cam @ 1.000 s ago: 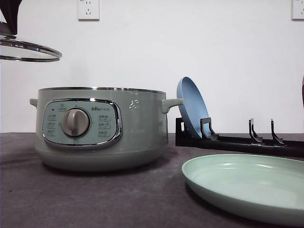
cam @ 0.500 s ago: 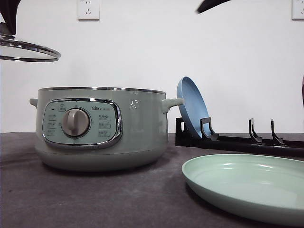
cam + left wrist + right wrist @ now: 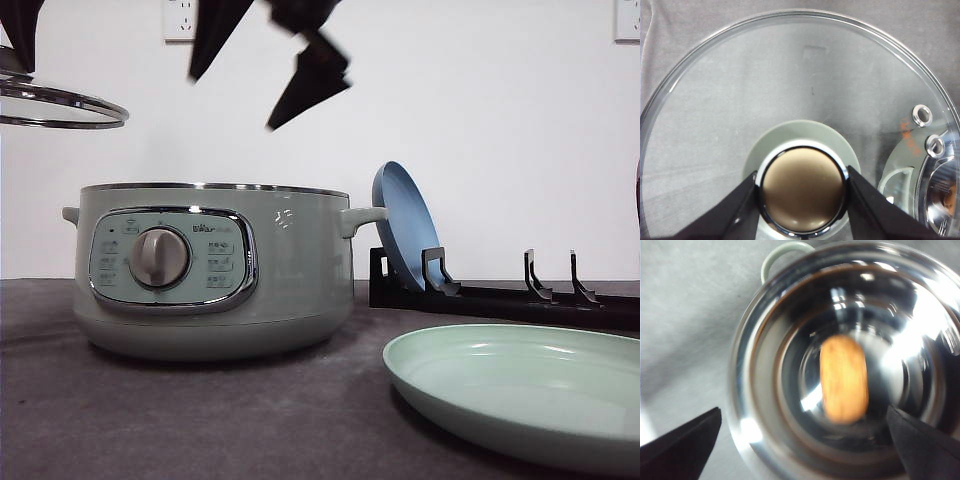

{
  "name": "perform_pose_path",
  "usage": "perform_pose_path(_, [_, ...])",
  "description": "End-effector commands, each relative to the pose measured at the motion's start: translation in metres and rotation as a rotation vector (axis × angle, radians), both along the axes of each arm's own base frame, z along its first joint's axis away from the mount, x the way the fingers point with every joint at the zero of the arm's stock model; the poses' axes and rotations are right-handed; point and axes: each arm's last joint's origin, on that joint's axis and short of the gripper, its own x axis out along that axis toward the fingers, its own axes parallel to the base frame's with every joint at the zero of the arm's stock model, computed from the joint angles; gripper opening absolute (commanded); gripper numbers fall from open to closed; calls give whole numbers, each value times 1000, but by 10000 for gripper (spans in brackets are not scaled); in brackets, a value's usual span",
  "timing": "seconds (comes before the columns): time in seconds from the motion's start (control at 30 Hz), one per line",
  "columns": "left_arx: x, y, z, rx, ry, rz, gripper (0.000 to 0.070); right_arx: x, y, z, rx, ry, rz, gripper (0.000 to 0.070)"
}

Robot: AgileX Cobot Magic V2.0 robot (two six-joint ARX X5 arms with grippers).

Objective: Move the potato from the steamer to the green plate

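Hovering above the steamer (image 3: 215, 270), my right gripper (image 3: 268, 70) is spread wide over the potato (image 3: 843, 378); my left gripper (image 3: 802, 190) clamps the lid (image 3: 790, 90) knob.

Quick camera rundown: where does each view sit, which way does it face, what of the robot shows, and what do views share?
Front: low at table height, facing the steamer, green plate and wall; right claw hangs open above.
Left wrist: looks down on the glass lid; left claw shut on the lid's knob.
Right wrist: looks down into the steamer at the potato; open claw tips.
Shared: steamer and lid.
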Motion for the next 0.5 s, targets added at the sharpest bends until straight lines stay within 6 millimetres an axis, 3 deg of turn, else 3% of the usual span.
perform_pose_path(0.0, [-7,0,19,1,-92,4,0,5,15,-9,-19,-45,48,672])
perform_pose_path(0.2, [-7,0,19,-7,-92,-1,0,15,41,-45,-93,-92,97,672])
perform_pose_path(0.47, [-7,0,19,-10,-91,1,0,31,54,-82,-131,-77,98,672])
